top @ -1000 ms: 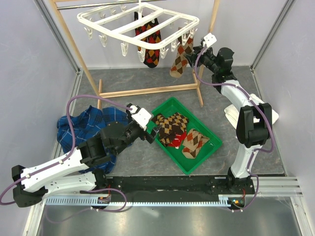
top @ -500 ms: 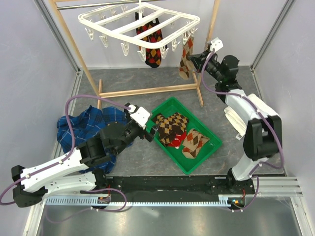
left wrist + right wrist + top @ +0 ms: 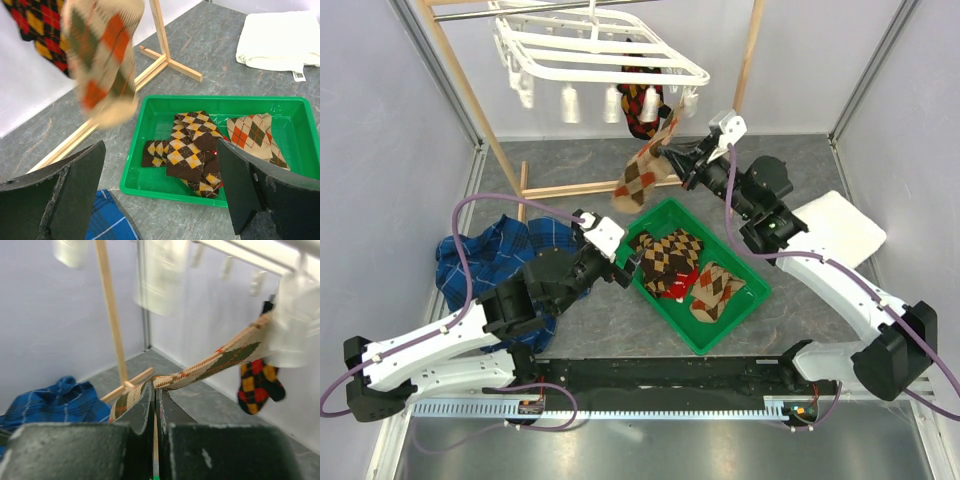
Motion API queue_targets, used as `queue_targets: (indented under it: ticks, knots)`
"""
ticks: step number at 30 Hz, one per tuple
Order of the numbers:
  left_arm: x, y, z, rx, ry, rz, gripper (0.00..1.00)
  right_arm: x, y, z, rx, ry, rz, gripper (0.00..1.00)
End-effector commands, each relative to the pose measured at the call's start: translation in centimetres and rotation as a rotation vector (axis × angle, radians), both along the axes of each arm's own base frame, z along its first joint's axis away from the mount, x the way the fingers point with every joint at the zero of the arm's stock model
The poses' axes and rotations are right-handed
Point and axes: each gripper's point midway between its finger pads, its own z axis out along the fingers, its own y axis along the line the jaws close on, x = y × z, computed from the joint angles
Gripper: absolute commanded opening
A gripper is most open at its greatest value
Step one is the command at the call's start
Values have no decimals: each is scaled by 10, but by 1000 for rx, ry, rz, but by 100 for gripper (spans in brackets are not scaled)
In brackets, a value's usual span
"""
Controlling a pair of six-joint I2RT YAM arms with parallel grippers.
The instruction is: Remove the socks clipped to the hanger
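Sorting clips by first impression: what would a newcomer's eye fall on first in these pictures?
The right gripper, at the back of the table, is shut on a tan argyle sock that stretches up to a clip on the tilted white hanger. Next comes the green tray in the middle, with brown argyle socks lying in it and the open left gripper at its left side.

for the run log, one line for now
right tool: shut on tan argyle sock | sock: taut from hanger clip | left tool: open by green tray
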Motion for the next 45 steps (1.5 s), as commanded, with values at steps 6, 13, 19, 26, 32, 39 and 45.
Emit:
queue_targets:
  ticks: [6, 13, 19, 26, 32, 39, 45]
  knots:
    - [4, 13, 18, -117, -29, 77, 97, -44, 28, 5, 58, 65, 50, 0]
    - [7, 11, 42, -183, -37, 88, 97, -60, 33, 9, 136, 155, 84, 0]
    - [27, 6, 36, -167, -11, 192, 99, -75, 42, 17, 171, 166, 168, 0]
    - [45, -10, 49, -208, -1, 185, 99, -85, 44, 28, 214, 194, 224, 0]
    - [78, -5, 48, -193, 6, 258, 98, -90, 44, 31, 226, 206, 246, 0]
    - [80, -18, 43, -198, 15, 177, 20, -85, 52, 17, 199, 251, 250, 0]
    - [65, -17, 37, -196, 18, 102, 2, -72, 26, 19, 217, 361, 82, 42]
